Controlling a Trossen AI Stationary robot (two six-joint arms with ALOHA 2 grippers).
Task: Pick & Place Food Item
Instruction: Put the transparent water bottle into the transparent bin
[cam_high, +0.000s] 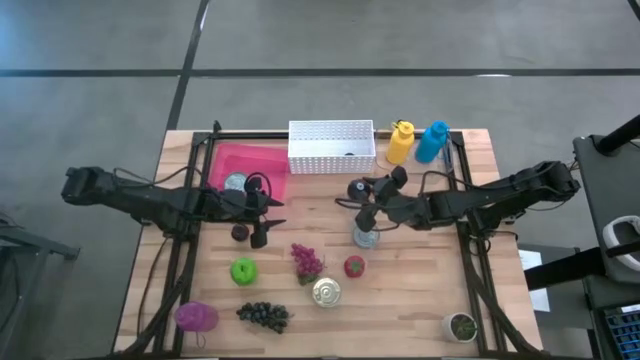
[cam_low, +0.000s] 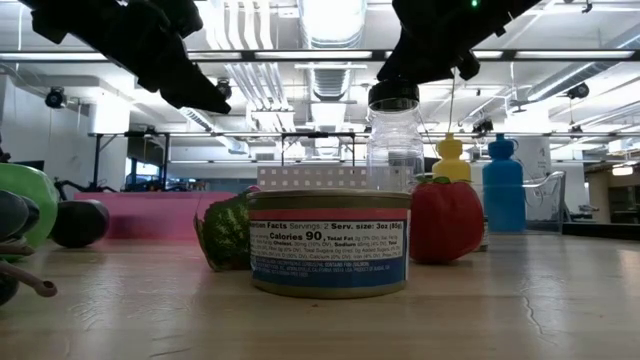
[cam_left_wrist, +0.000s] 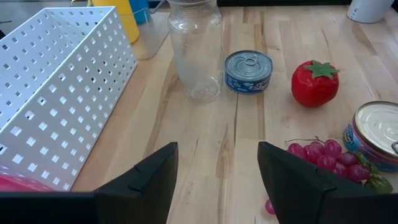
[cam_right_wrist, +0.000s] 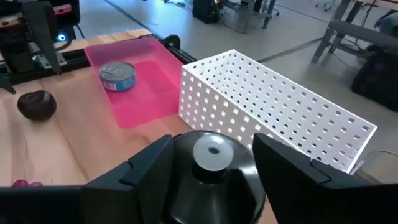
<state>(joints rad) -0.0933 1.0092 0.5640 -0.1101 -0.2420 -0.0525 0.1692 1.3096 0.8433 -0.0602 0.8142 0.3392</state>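
Note:
A clear jar (cam_low: 395, 150) with a black lid (cam_right_wrist: 212, 158) stands upright on the wooden table, right of centre. My right gripper (cam_right_wrist: 212, 163) comes level from the table's right side, one finger on each side of the lid. Beside the jar, toward the near edge, sits a blue can (cam_high: 366, 236). A red tomato (cam_high: 354, 266), red grapes (cam_high: 306, 260), a green apple (cam_high: 243, 270) and a silver-topped can (cam_high: 326, 292) lie nearer the front. My left gripper (cam_left_wrist: 217, 171) hangs open above the table's left half, near a dark plum (cam_high: 240, 232), with nothing between its fingers. My right gripper has its two fingers (cam_right_wrist: 149, 171) level on either side of the jar lid's rim (cam_right_wrist: 180, 149). The lid fills the gap between them. I cannot tell whether the fingers touch it. The jar stands upright on the table.
A pink tray (cam_high: 262, 160) holding a can (cam_high: 236, 183) and a white perforated basket (cam_high: 331, 146) stand at the back. Yellow (cam_high: 400, 142) and blue (cam_high: 432, 141) bottles stand at the back right. Black grapes (cam_high: 263, 315) and a purple item (cam_high: 197, 317) lie near the front left.

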